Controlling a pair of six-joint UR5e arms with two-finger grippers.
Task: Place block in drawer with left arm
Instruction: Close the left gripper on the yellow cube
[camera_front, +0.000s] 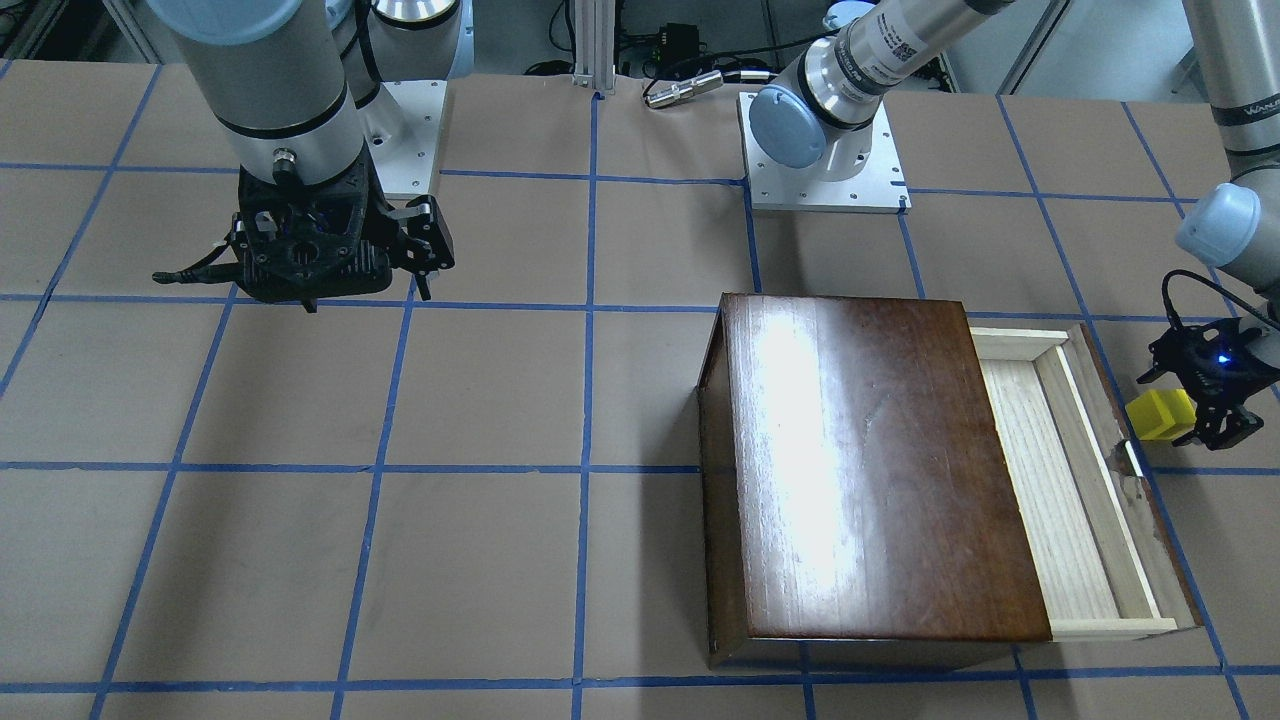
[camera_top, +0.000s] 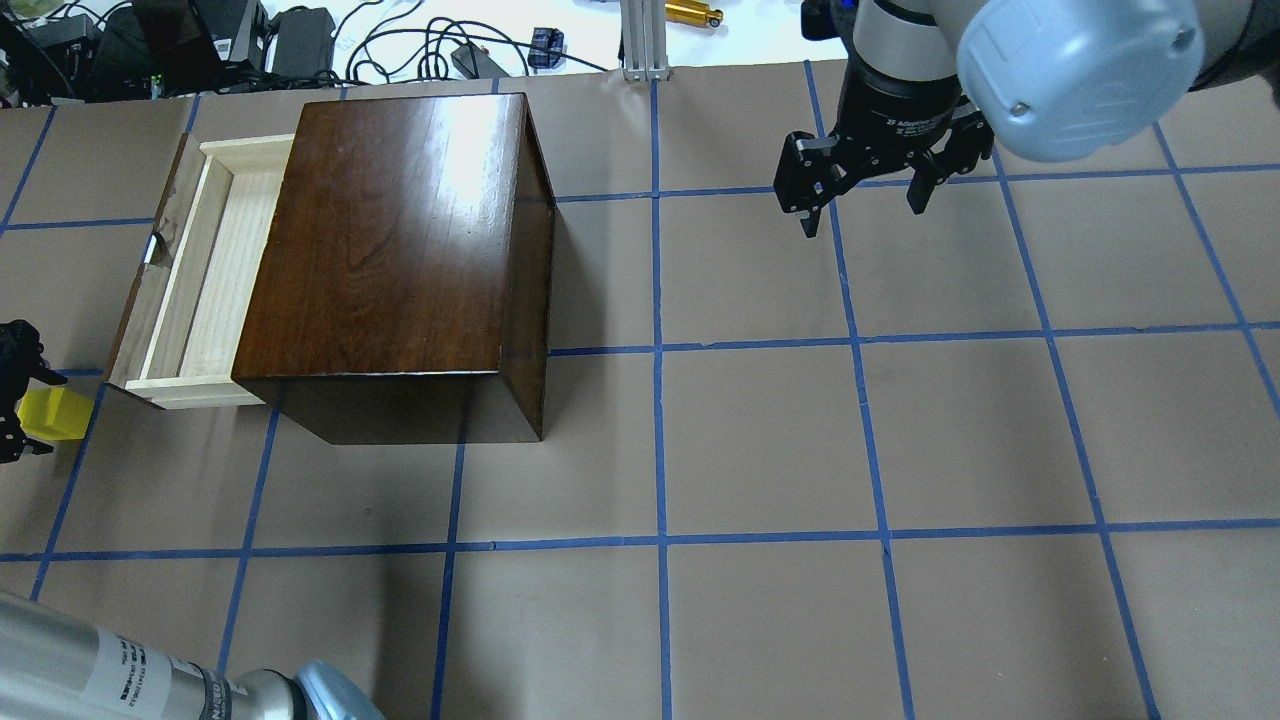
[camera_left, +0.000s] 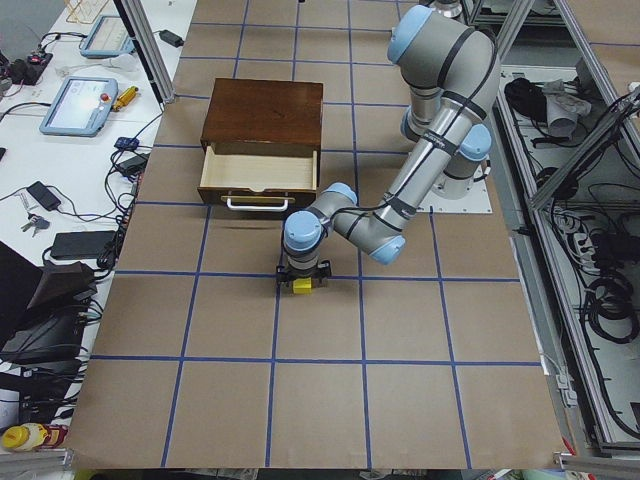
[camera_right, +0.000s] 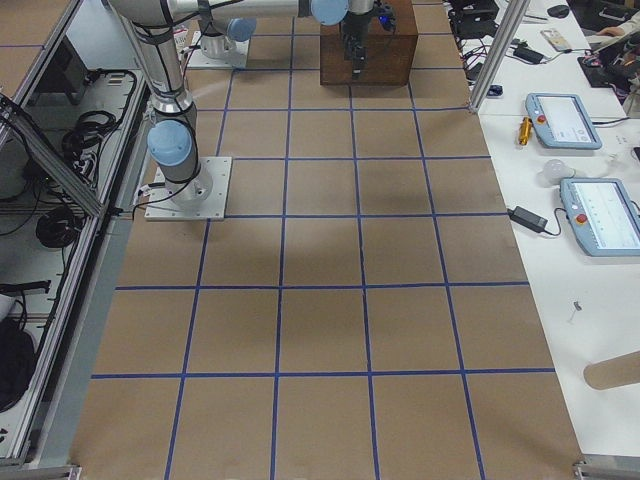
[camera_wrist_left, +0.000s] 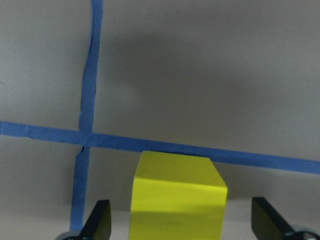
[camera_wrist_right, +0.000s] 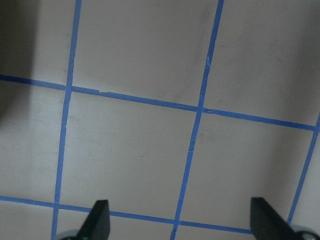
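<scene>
"Where do things stand, from the big stuff down?"

"The worktop (camera_front: 480, 560) is brown, gridded with blue tape (camera_wrist_left: 87, 75). The dark wooden box (camera_front: 870, 460) sits on the left arm's half, and its drawer (camera_front: 1040, 500) is pulled out, pale tray showing. The left arm (camera_left: 400, 200) is folded low in front of it. The right gripper (camera_top: 862, 198) hangs wide open and empty over the other half, well apart."

"And the block?"

"The block (camera_front: 1160, 415) seems to rest on the worktop just beside the drawer's dark front panel (camera_front: 1125, 470), on the outer side. The left gripper (camera_wrist_left: 182, 222) straddles it, spread wide. Its wrist camera shows bare worktop between each fingertip (camera_wrist_left: 100, 222) and the cube, so it has hold of nothing."

"So the step in hand is the grasp?"

"I'd say so. The cube sits slightly nearer one finger, and I'd judge it may slide a bit as the jaws close. Better to centre over it first, then close squarely on two flat faces, low enough to catch the middle of the cube."

"Then?"

"Lift clear of the front panel and its handle (camera_left: 255, 205) before crossing. The tray is shallow and only partly out from under the box, so aim for the open strip and let go low."
</scene>
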